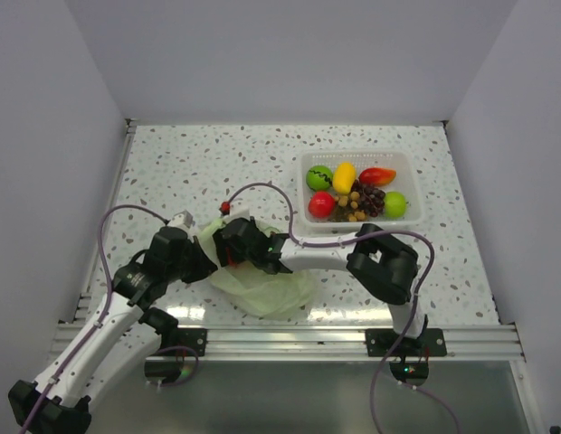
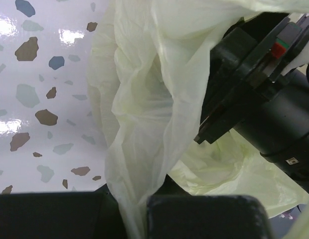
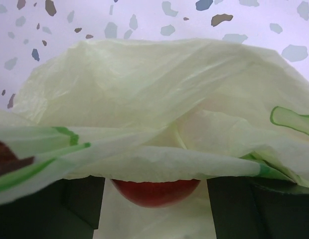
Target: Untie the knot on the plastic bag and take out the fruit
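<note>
Bag on tabletop, near side of fruit tray; left gripper jaws pinch bag plastic; right gripper jaws straddle a red fruit — grip probably closed, can't tell; knot not visible.

a clear plastic tray sits at the far right of the speckled table, holding a striped green ball and a lime green apple.

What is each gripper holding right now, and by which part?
The left gripper pinches a fold of the pale green plastic bag. The right gripper has a round red fruit between its fingers, inside the bag; actual contact is unclear.
</note>
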